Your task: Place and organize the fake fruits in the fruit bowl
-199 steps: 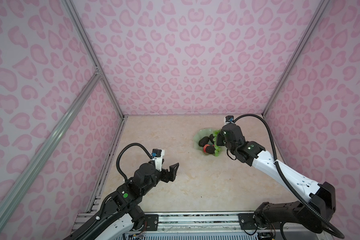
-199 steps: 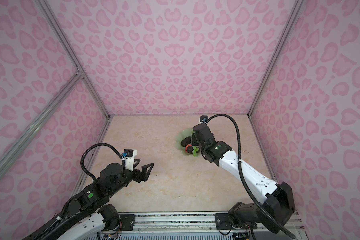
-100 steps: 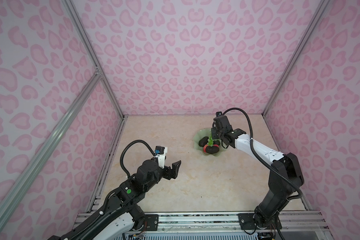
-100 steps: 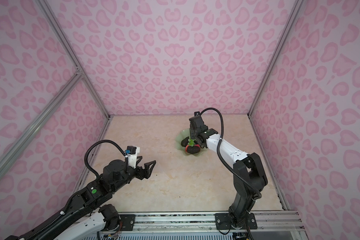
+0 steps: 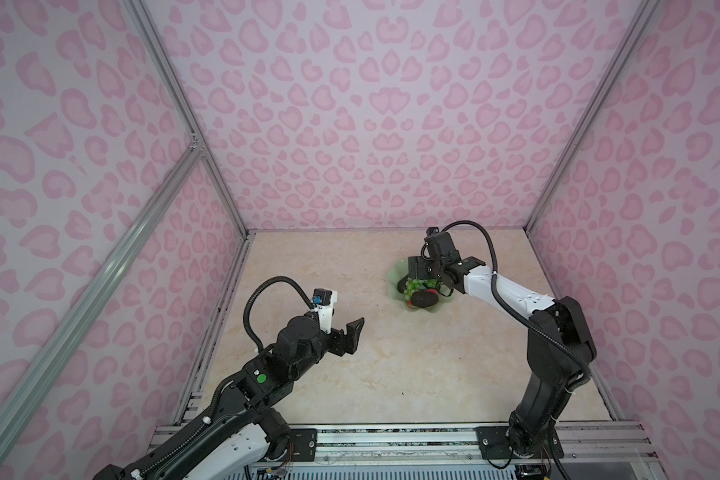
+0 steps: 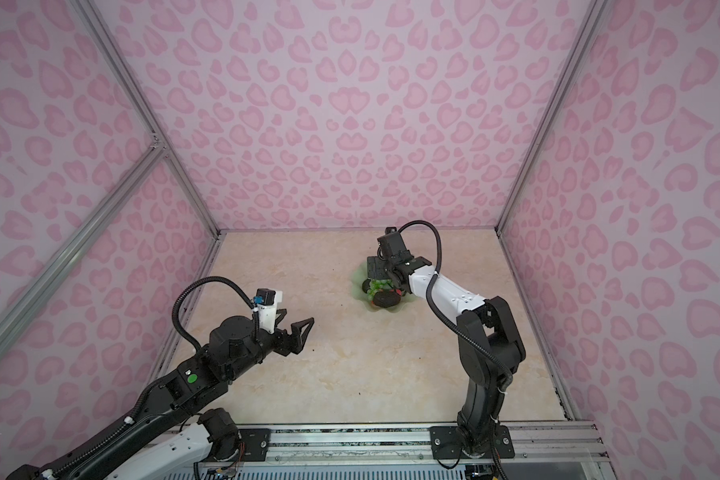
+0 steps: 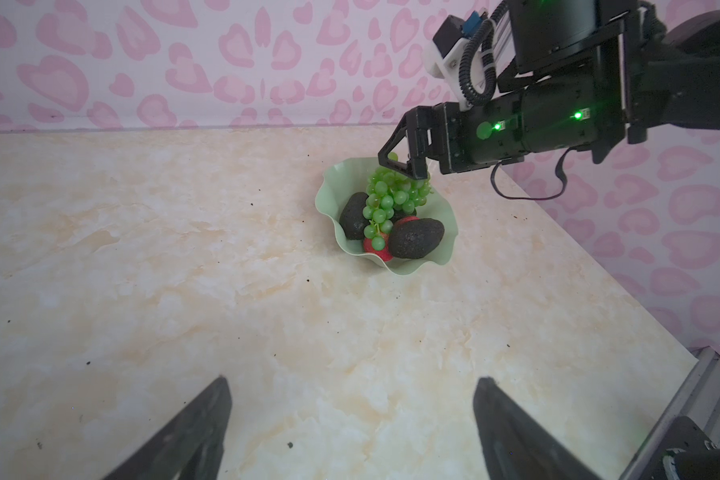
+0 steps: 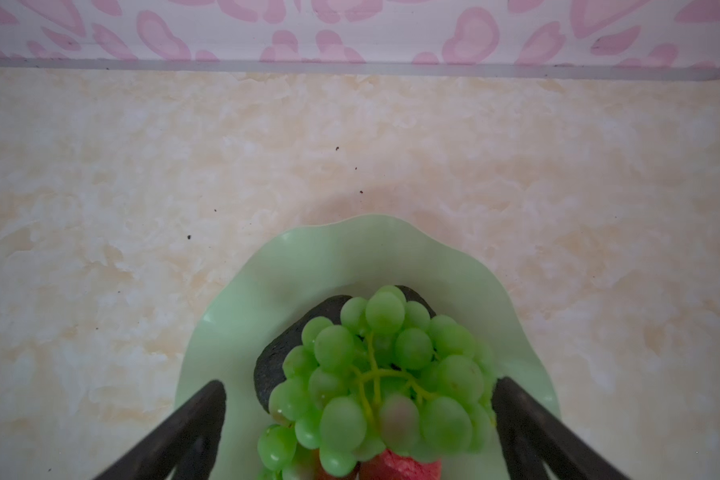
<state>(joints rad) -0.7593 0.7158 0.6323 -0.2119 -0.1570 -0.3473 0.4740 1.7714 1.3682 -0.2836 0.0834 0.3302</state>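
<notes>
Fruit bowl [image 7: 329, 195]: your grapes [image 7: 385, 199] lay inside atop avocados [image 7: 416, 237] and red apple [image 7: 377, 249]; none seen outside. Right gripper [image 8: 359, 382] hung over it, spread astride grapes; left gripper [image 7: 352, 380] well away, spread, empty. Tidying possibly remained.

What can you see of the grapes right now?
The grapes are one bunch of translucent green, plastic-looking round beads on a thin yellow-green stem. It lies draped over the avocados and an apple in the bowl, on top of the pile. The right gripper straddles one end, fingers open, not gripping.
</notes>
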